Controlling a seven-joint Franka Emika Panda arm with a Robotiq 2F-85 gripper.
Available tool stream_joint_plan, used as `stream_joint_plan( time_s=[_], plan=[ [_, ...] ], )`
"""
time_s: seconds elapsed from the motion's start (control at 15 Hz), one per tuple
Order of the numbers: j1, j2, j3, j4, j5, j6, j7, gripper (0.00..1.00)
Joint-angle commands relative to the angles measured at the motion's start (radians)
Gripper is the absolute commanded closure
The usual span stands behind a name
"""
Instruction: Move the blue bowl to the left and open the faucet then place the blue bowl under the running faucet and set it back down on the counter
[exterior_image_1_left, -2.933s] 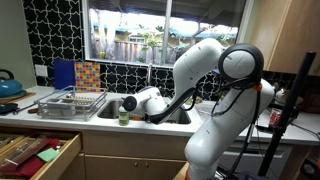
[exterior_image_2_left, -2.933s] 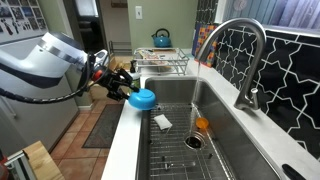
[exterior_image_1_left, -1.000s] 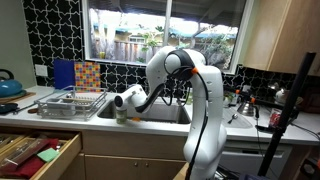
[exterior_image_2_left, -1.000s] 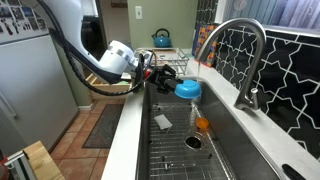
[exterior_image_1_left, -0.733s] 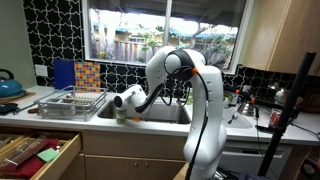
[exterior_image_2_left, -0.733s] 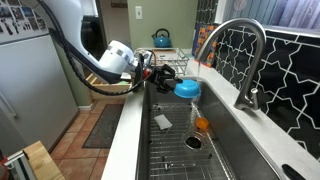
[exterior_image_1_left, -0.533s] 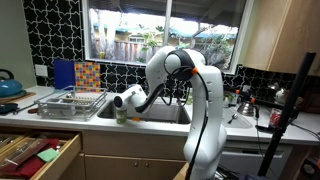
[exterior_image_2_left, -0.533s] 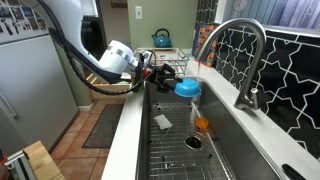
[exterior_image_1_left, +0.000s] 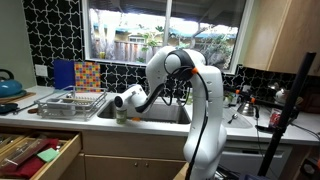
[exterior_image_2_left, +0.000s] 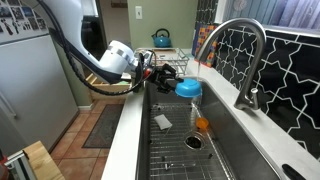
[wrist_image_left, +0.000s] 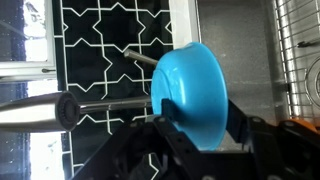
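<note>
Over the sink (exterior_image_2_left: 228, 128), gripper (exterior_image_2_left: 160, 78) held the blue bowl (exterior_image_2_left: 187, 88), jaws half open around it, bowl in the air beside the counter (exterior_image_2_left: 128, 140) edge, near the faucet (exterior_image_2_left: 246, 58) spout; wrist view showed faucet behind bowl

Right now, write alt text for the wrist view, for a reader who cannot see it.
The gripper, half open around the blue bowl, holds it in the middle of the picture. Behind it are the faucet, black-and-white wall tiles and the steel sink.
</note>
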Motion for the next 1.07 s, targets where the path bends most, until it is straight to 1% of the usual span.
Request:
stream_joint_plan(
  time_s=[0.0, 0.13, 0.2, 0.27, 0.4, 0.53, 0.6, 0.67, 0.73, 0.8, 0.87, 1.0],
  plan=[
    [-0.006, -0.008, 0.001, -0.012, 0.009, -0.003, -0.003, 0.72],
    [-0.010, -0.014, 0.001, -0.016, 0.031, 0.012, -0.020, 0.72],
    [-0.006, -0.012, 0.001, -0.017, 0.027, -0.013, -0.010, 0.72],
    [-0.017, -0.028, -0.001, -0.031, 0.010, 0.055, -0.023, 0.72],
    [-0.011, -0.019, -0.002, -0.024, 0.005, 0.007, -0.002, 0.72],
    [-0.016, -0.032, -0.003, -0.033, 0.012, 0.033, -0.014, 0.72],
    [-0.028, -0.047, -0.002, -0.042, 0.026, 0.097, -0.035, 0.72],
    [-0.027, -0.049, -0.004, -0.045, 0.026, 0.097, -0.037, 0.72],
    [-0.047, -0.068, -0.006, -0.056, 0.061, 0.210, -0.080, 0.72],
    [-0.040, -0.062, -0.008, -0.056, 0.089, 0.171, -0.095, 0.72],
    [-0.053, -0.077, -0.011, -0.068, 0.155, 0.232, -0.166, 0.72],
    [-0.061, -0.095, -0.017, -0.085, 0.275, 0.253, -0.287, 0.72]
  ],
)
